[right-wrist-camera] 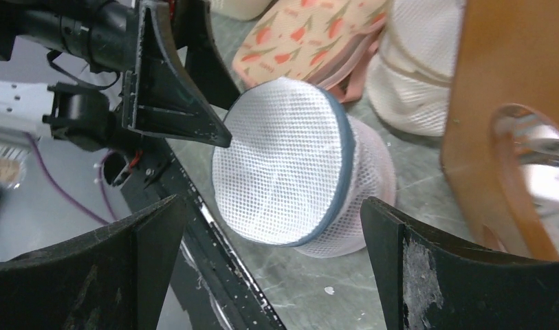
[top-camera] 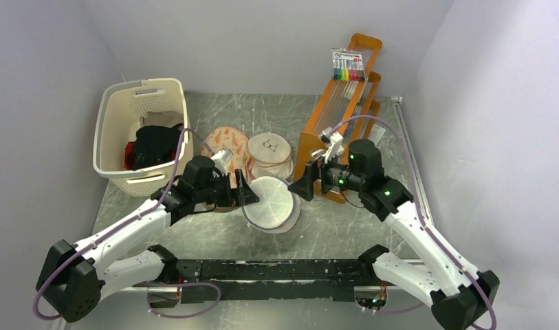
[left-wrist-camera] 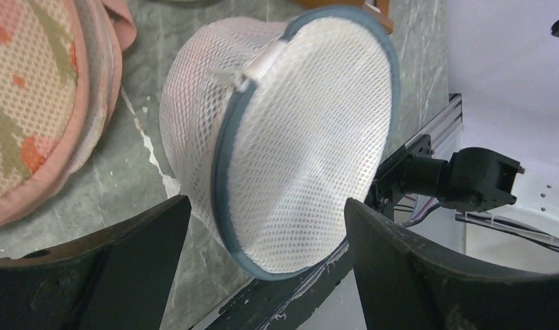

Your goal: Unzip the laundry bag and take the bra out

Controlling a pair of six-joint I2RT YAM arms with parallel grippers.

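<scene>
The laundry bag (top-camera: 271, 203) lies at the middle of the table (top-camera: 331, 227), with its flat mesh face turned up. The peach bag (top-camera: 225, 144) is at its 11 o'clock and the beige bag (top-camera: 269, 155) at its 12 o'clock. The zipper rim (left-wrist-camera: 225, 158) appears fully closed. The bra cannot be made out through the mesh.

Step in hand, as judged: approach for unzipping.
- Locate the white pull tab (left-wrist-camera: 261, 63), which sits near 11 o'clock on the rim in the left wrist view.
- One pincer should pinch the tab only. The other should pin the mesh wall beside the zipper start so the soft bag does not roll or follow the pull.
- Draw the tab along the rim's curve, not straight outward.

Arm pose: the left gripper (top-camera: 245, 191) stands at the bag's 9 o'clock and the right gripper (top-camera: 304, 185) at its 3 o'clock, both reaching toward it at a downward slant. Both pincers are spread wide and hold nothing. A left fingertip is close to the rim, though contact cannot be confirmed.
</scene>
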